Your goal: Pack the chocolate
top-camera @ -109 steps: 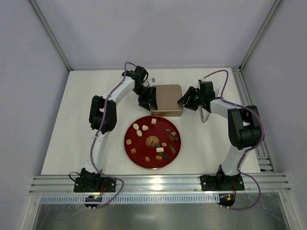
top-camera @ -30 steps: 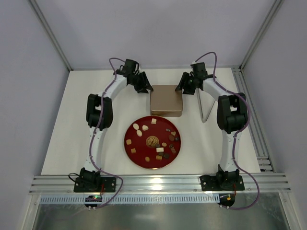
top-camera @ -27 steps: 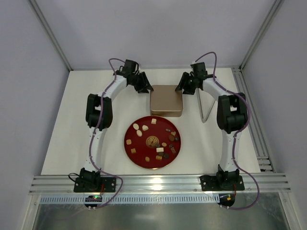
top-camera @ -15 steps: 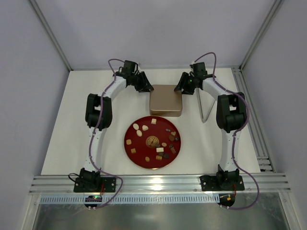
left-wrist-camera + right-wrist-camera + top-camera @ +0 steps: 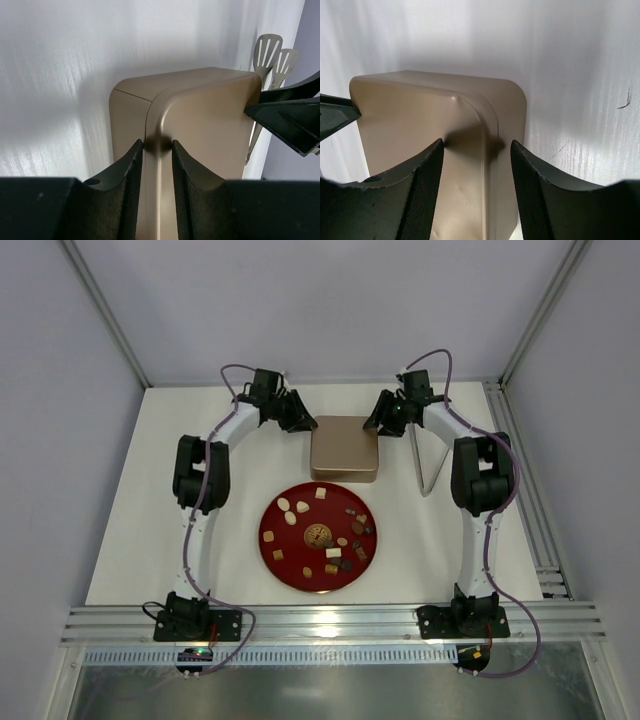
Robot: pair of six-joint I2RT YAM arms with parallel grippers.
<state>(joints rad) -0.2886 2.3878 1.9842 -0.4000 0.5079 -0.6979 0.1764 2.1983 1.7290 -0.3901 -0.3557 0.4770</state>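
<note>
The chocolate [image 5: 333,553] lies as several small brown, tan and cream pieces on a round red plate [image 5: 290,573] in the middle of the table. Behind it stands the closed gold-brown tin [image 5: 345,448]. My left gripper [image 5: 303,423] is at the tin's far left corner. In the left wrist view its jaws [image 5: 157,145] stand narrowly apart with their tips against the lid's corner ridge [image 5: 210,120]. My right gripper [image 5: 378,423] is at the far right corner. It is open wider [image 5: 477,145] and straddles the tin's corner [image 5: 405,110]. Neither gripper holds chocolate.
A pair of metal tongs with slotted ends [image 5: 425,455] lies right of the tin, and also shows in the left wrist view [image 5: 270,50]. Aluminium rails run along the table's right edge [image 5: 515,440] and near edge [image 5: 330,620]. White walls enclose the back and sides.
Since 3.6 s ago both grippers have moved from the tin's sides back to its far corners. Over the last second they only shifted slightly; the tin and plate stay put.
</note>
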